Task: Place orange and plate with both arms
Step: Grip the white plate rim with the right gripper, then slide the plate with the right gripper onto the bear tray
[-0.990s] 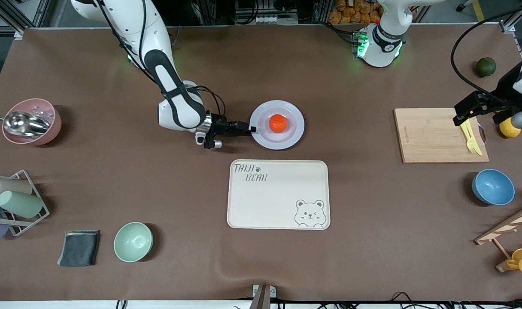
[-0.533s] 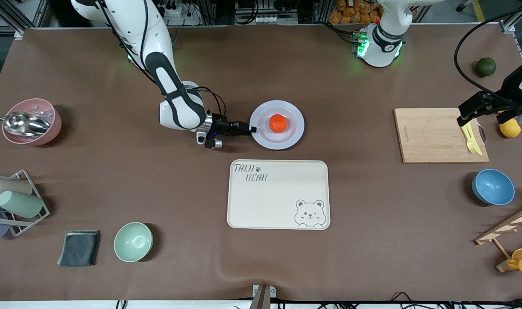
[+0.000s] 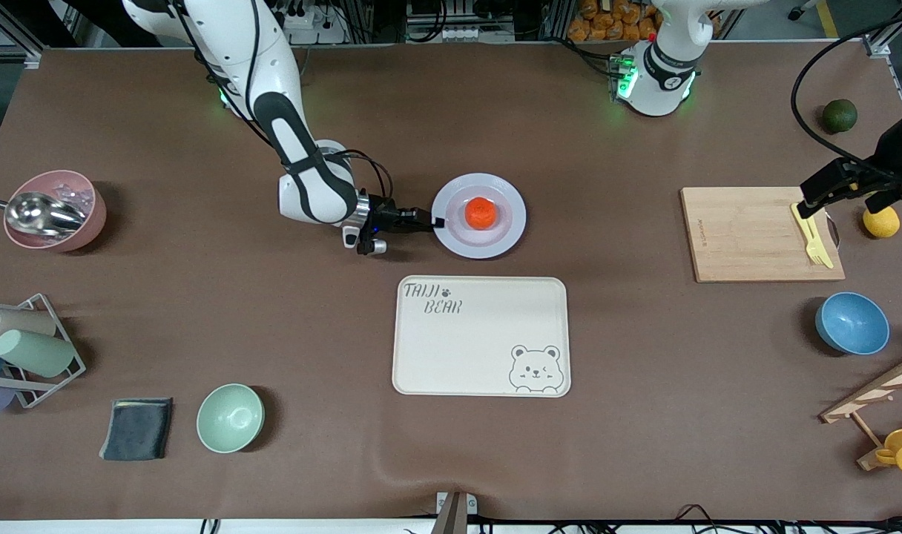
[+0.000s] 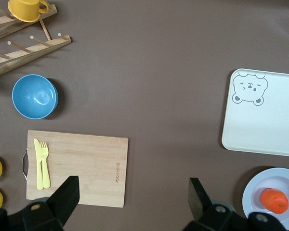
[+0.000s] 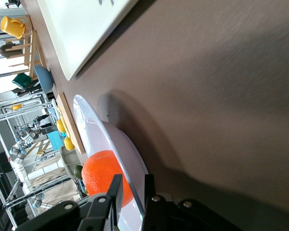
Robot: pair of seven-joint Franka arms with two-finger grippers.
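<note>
The orange (image 3: 481, 213) lies in the middle of the pale plate (image 3: 512, 230), which rests on the table farther from the front camera than the bear tray. My right gripper (image 3: 435, 221) is at the plate's rim on the right arm's side, low over the table. In the right wrist view its fingers (image 5: 116, 191) straddle the plate's rim (image 5: 94, 130) and are closing on it, with the orange (image 5: 103, 175) just past them. My left gripper (image 3: 818, 196) is open and empty in the air over the end of the cutting board. Its view shows the plate (image 4: 257, 187) and the orange (image 4: 274, 200).
The cream bear tray (image 3: 481, 335) lies nearer the front camera than the plate. A cutting board (image 3: 748, 233) with a yellow fork (image 3: 813, 237), a lemon (image 3: 881, 221), a dark green fruit (image 3: 840, 116) and a blue bowl (image 3: 851, 322) are at the left arm's end. A green bowl (image 3: 230, 417) and pink bowl (image 3: 54, 210) are at the right arm's end.
My left gripper has drifted a little toward its end of the table, off the fork. My right gripper stays at the plate's rim; the plate and orange have not moved.
</note>
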